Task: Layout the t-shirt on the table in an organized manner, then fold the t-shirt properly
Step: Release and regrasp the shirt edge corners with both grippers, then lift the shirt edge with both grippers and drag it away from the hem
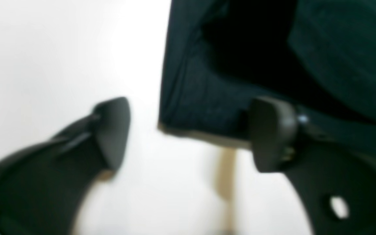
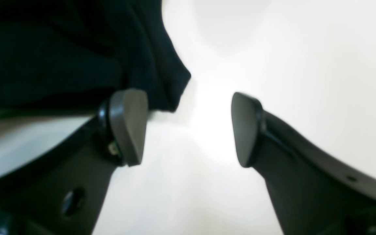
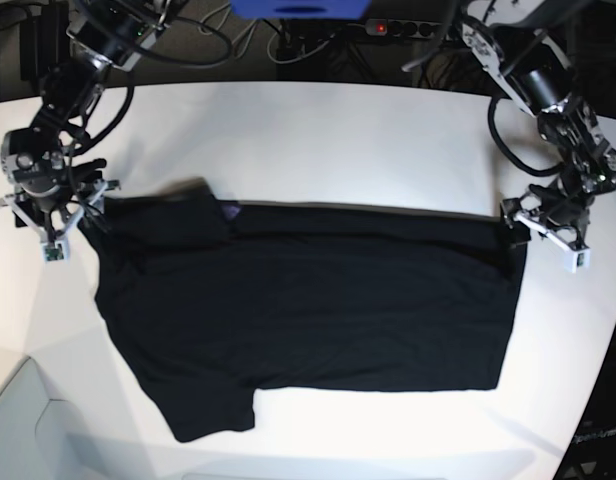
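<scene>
My left tool and right tool both gape wide, holding nothing, each at a corner of one black t-shirt on one white desk.

t-shirt lies flat across the middle of the table, sleeves toward the base view's left. right gripper at its left corner, left gripper at right corner.
</scene>
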You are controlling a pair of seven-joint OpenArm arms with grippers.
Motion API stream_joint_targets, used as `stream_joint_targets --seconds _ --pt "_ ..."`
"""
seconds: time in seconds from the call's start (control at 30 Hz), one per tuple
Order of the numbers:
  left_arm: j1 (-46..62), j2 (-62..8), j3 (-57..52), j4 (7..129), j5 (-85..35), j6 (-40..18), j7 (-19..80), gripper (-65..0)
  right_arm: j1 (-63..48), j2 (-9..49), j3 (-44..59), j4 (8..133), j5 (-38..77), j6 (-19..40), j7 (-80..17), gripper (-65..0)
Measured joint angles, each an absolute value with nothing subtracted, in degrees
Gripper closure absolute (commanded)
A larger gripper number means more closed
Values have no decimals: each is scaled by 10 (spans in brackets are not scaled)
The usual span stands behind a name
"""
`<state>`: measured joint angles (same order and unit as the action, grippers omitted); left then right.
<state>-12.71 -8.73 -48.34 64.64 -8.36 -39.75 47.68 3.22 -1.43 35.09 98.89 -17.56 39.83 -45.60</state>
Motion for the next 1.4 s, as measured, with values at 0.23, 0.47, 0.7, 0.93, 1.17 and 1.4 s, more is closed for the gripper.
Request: stream_joint_targets --seconds 0.23,0.47,0.7,0.93,1.17,1.4 --pt "-139 -89 -483 614 -90 -399 470 -108 35 -3 349 968 -172 398 -453 -408" --pt "-140 -89 -483 613 -90 -399 475 0 36 10 350 912 -170 398 -453 -408" --pt "-138 -88 -486 614 -90 -399 475 -4 36 18 347 893 -171 398 -446 -408" --pt "-132 -89 -486 615 -94 -399 471 -4 38 18 346 864 -172 398 -404 -408" --pt "-129 -89 -487 616 -96 -401 469 -4 49 18 346 850 -171 398 -404 -394" --pt "-129 -89 -487 616 -96 -401 469 -4 58 31 346 819 -167 398 -400 -65"
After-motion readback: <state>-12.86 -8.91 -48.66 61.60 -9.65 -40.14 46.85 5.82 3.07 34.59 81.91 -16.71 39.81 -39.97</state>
